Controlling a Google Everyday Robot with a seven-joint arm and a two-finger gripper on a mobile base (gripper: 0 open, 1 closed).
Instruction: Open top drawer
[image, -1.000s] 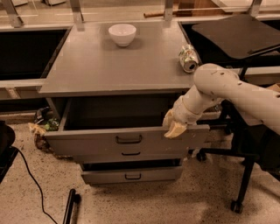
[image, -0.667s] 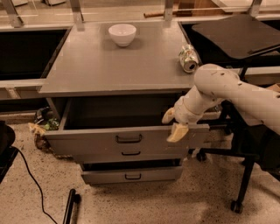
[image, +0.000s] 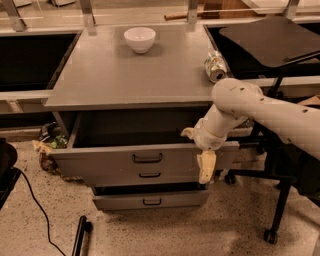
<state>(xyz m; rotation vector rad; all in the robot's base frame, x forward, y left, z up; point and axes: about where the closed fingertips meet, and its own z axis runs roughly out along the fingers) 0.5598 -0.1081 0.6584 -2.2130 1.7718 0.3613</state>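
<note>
The top drawer (image: 100, 161) is standing well out from under the front edge of the bench (image: 125, 80), its dark inside showing along the whole width. The claw (image: 198, 150) is sitting at the drawer's right end, below the bench's front right corner. Its fingers (image: 206, 167) are spread apart. One is hanging down over the grey face, and the other seems to be hooking behind the upper rim. It is not gripping the black loop handle (image: 147, 158), which lies apart from it toward the middle of the front.

Judging by how much of the box is showing, the pulling step is nearly or fully finished. If more travel is wanted, the next move calls for a straight draw away from the bench's front edge, keeping the rear finger against the rim so it does not slip over. If not, it calls for lifting the claw clear of the rim without nudging the drawer back in.

Three drawers are showing. Under the top one sits the middle drawer (image: 115, 178), only slightly proud, and under that the bottom drawer (image: 120, 201), out a little further. Each is carrying one black handle, so there are three in all. On the bench top are one white bowl (image: 140, 39) near the back edge and one can (image: 215, 66) lying on its side by the right edge. Only one claw is working.
</note>
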